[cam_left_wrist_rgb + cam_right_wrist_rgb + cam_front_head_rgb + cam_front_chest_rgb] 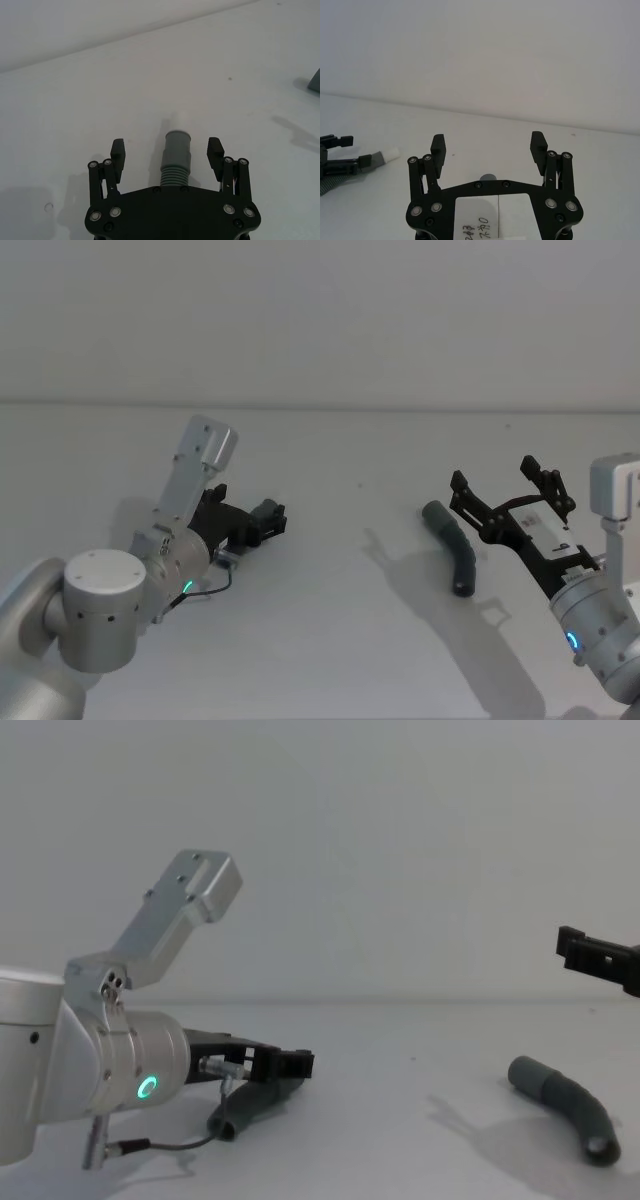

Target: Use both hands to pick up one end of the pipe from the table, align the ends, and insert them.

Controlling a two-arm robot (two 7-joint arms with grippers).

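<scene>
Desk [330, 660]: plain matte white-grey, both pipe halves lying on it, well apart.

Left arm [100, 610]: silver, green ring light on, reaching low over the left side of the desk. Right arm [600, 625]: comes in from the right edge, blue light on.

Left pincer [167, 145]: open, down at desk level, straddling the left pipe half. There's a gap on both sides, so the fingers aren't touching it.

Right pincer [488, 142]: spread wide, holding nothing. In the chest view it's well above the desk, and in the head view it sits just right of the right half.

Right pipe half [455, 545]: dark grey, curved, flat on the desk right of centre. The wider plain collar [527, 1075] is at the far-left end and the dark open mouth at the near end.

Left pipe half [250, 1105]: dark ribbed hose. Its narrower lighter-grey cuff [177, 150] is between the left fingers, and its white tip [179, 120] sticks out past the fingertips, pointing right toward centre.
</scene>
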